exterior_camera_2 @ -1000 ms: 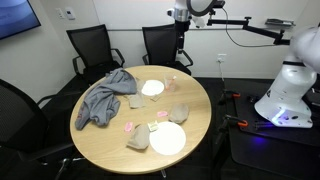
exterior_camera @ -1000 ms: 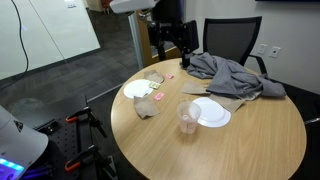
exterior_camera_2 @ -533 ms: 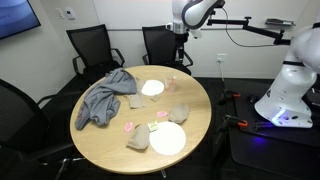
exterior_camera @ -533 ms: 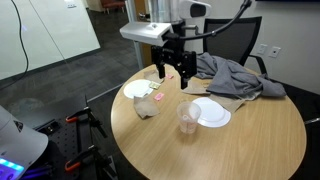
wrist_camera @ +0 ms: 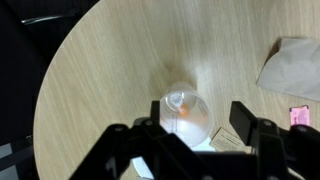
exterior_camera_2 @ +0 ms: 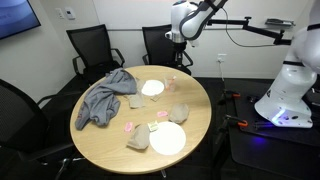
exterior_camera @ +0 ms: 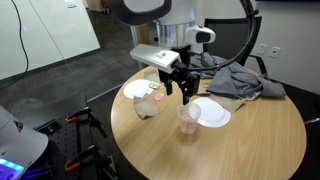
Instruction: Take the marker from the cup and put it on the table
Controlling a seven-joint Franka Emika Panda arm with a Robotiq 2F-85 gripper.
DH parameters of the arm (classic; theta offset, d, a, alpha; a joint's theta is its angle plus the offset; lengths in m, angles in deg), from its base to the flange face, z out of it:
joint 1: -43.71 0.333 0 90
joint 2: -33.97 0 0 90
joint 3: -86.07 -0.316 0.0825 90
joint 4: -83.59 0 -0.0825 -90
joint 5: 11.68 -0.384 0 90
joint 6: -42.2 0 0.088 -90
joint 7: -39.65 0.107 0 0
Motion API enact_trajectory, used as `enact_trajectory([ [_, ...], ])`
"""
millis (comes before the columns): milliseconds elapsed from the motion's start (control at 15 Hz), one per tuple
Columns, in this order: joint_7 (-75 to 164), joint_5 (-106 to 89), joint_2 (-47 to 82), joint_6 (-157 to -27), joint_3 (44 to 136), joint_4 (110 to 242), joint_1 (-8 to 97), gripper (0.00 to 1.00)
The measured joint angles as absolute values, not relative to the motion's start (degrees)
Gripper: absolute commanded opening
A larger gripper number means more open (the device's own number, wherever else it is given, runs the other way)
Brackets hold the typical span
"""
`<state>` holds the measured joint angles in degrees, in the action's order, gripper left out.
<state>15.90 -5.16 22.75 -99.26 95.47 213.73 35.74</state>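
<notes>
On the table (exterior_camera: 255,135) sit two plates (exterior_camera: 212,113) (exterior_camera: 137,89) and one cup (exterior_camera: 188,118)

In the wrist view the claw (wrist_camera: 205,135) is showing only as dark blurred shapes, running off the bottom edge; the marker (wrist_camera: 180,101) is reading as an orange smudge inside the cup (wrist_camera: 190,120); in both exterior views the marker is proving too small to pick out.

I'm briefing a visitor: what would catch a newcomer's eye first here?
The black robot gripper hangs open above the small pinkish translucent plastic cup, orange marker inside, on the round light-wood table. A crumpled grey cloth sprawls near the table's rim.
</notes>
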Motion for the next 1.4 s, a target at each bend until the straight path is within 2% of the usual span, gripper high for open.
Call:
enact_trajectory([
  [67, 15.54, -5.15, 21.82, -100.31, 95.45, 213.67, 35.69, 0.65],
  [467, 12.85, -5.07, 17.01, -104.75, 94.46, 212.38, 34.49, 0.56],
  [1400, 10.4, -5.08, 7.58, -105.8, 90.63, 204.72, 31.41, 0.49],
])
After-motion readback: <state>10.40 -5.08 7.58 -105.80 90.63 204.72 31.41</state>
